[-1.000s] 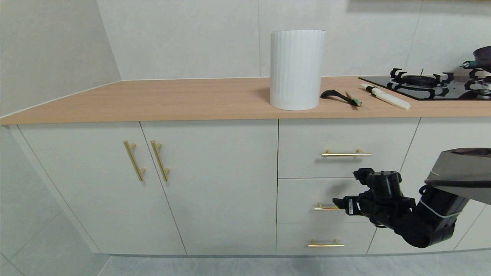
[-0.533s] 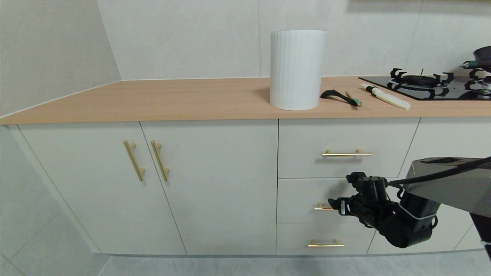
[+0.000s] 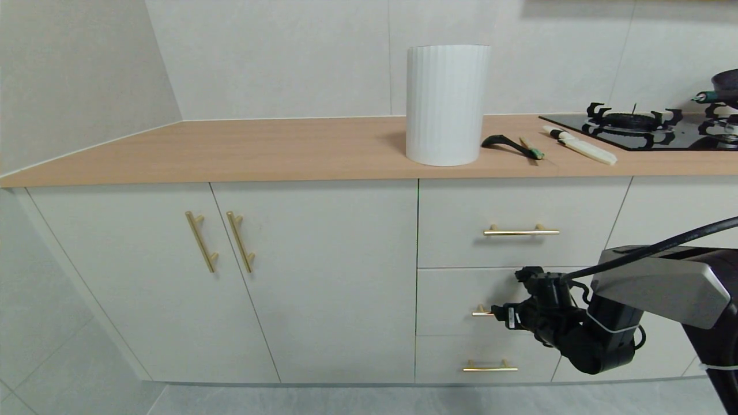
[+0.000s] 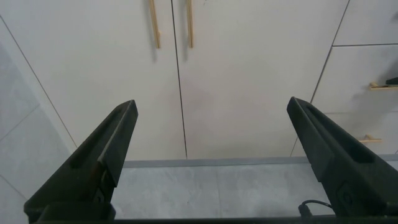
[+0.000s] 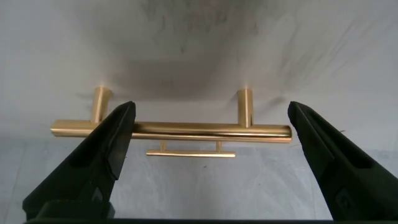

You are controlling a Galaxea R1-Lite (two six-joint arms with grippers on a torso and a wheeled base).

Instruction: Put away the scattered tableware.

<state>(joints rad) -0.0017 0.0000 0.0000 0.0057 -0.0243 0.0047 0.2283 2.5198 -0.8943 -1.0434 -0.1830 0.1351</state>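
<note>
On the wooden counter lie a black ladle, a thin stick with a green end and a cream-handled knife, all to the right of a tall white ribbed container. My right gripper is low at the drawer stack, at the brass handle of the middle drawer. In the right wrist view that handle runs straight across between the open fingers, close in front. My left gripper is open and holds nothing, facing the cabinet doors.
A gas hob sits at the counter's right end. The top drawer handle and bottom drawer handle flank the middle one. Two cabinet doors with brass handles are on the left, with grey tiled floor below.
My right arm has moved left and a little down, bringing the open gripper up to the middle drawer handle. The tableware on the counter has not moved.
</note>
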